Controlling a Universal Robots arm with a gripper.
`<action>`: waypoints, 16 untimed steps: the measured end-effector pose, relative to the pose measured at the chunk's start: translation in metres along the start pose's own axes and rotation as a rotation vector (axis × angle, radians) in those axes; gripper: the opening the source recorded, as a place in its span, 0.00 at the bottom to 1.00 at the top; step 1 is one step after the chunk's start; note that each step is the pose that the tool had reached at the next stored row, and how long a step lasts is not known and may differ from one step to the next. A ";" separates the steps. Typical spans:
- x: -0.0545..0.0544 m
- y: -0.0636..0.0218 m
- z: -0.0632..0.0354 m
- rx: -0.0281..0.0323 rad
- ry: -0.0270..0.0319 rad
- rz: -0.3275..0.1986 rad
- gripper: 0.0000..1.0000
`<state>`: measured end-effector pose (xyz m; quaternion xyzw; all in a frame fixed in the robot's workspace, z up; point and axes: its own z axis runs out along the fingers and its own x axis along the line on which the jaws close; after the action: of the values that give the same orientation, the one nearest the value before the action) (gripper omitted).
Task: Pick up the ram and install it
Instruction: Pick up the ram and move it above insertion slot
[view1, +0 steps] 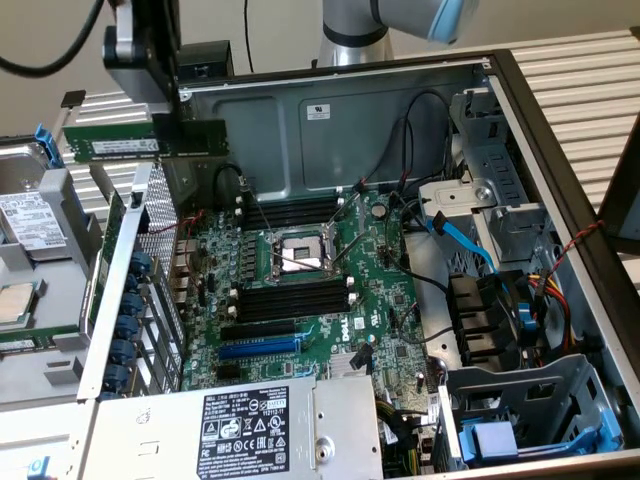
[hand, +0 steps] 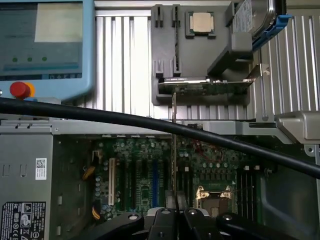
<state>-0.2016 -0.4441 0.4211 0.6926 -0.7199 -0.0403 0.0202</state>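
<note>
**A:** What has the tool (view1: 168, 118) got?

**B:** It's clamped narrow on the ram (view1: 110, 142), gripping its long edge.

**A:** Where is the ram?

**B:** In the air over the computer case (view1: 330, 130), at the far edge on the exterior view's left, well above the motherboard (view1: 375, 290).

bright even light, perhaps soft shadows

Thin green ram (view1: 115, 142) with white label, level on edge, aloft in the end effector (view1: 168, 130)
</note>
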 end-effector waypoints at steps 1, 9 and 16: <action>0.000 -0.0045 -0.0004 0.0000 0.0000 0.000 0.12; -0.005 -0.0407 -0.0010 -0.0006 0.0000 0.000 0.12; -0.018 -0.0716 0.0081 -0.0040 0.0002 0.000 0.12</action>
<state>-0.1303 -0.4284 0.4074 0.6925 -0.7199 -0.0417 0.0217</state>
